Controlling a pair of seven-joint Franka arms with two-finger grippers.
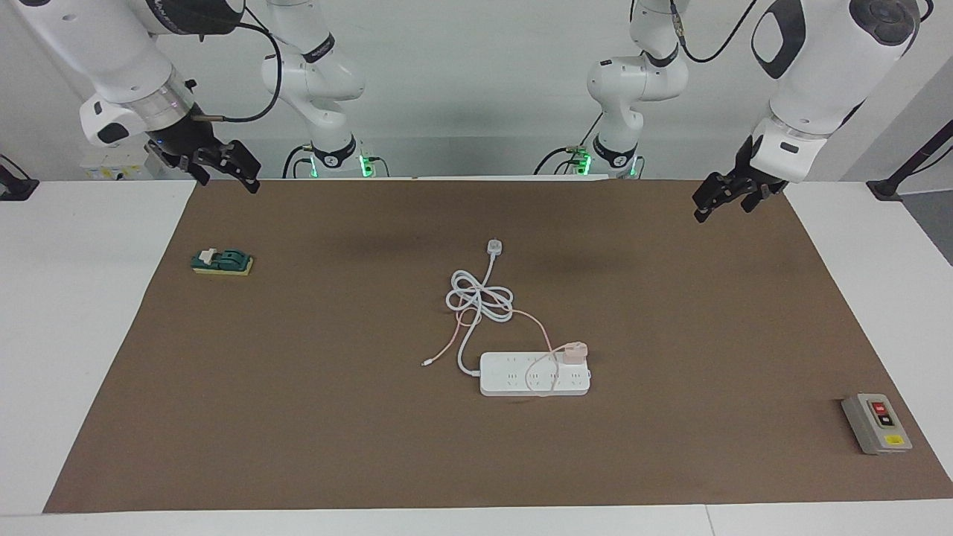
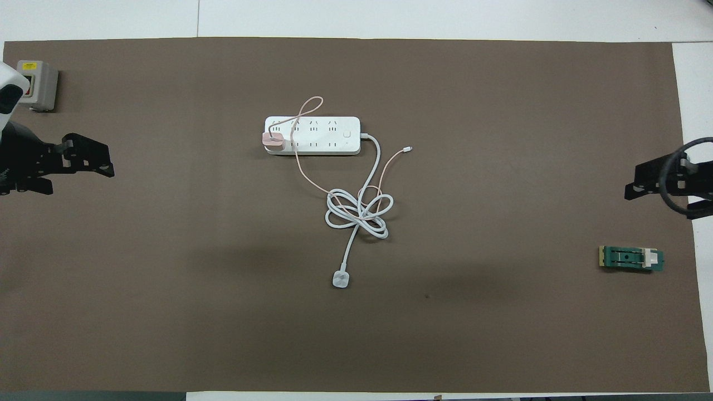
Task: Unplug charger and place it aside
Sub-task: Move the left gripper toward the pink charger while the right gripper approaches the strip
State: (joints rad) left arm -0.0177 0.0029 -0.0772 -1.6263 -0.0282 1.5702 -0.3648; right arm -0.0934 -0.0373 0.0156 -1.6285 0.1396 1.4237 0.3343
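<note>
Pale-pink and cube-shaped, the small charger (image 1: 574, 351) (image 2: 273, 141) sits plugged into the long white plastic power strip (image 1: 534, 374) (image 2: 312, 135), at the strip's end toward the left arm's end of the table. The strip lies flat near the middle of the brown matte mat (image 1: 670, 313) (image 2: 501, 111) that covers the white table (image 1: 74, 335) (image 2: 390, 16). The charger's thin pink cable (image 1: 530, 318) (image 2: 308, 181) loops over the strip and trails toward the robots, crossing the strip's thick white cord (image 1: 479, 298) (image 2: 359, 214), which is coiled in a loose knot and ends in a white plug (image 1: 494, 246) (image 2: 341, 279).

Both black claws hang in the air, well apart from the charger. The left claw (image 1: 724, 202) (image 2: 83, 161) is over the mat's edge at the left arm's end; I cannot tell how its fingers stand. The right claw (image 1: 223, 167) (image 2: 649, 181) is over the mat's edge at the right arm's end, its fingers spread apart and holding nothing.

A small green block on a yellow base (image 1: 222, 262) (image 2: 631, 259) rests under the right claw's area. A grey box with red and black buttons (image 1: 876, 423) (image 2: 37, 85) sits at the left arm's end.
</note>
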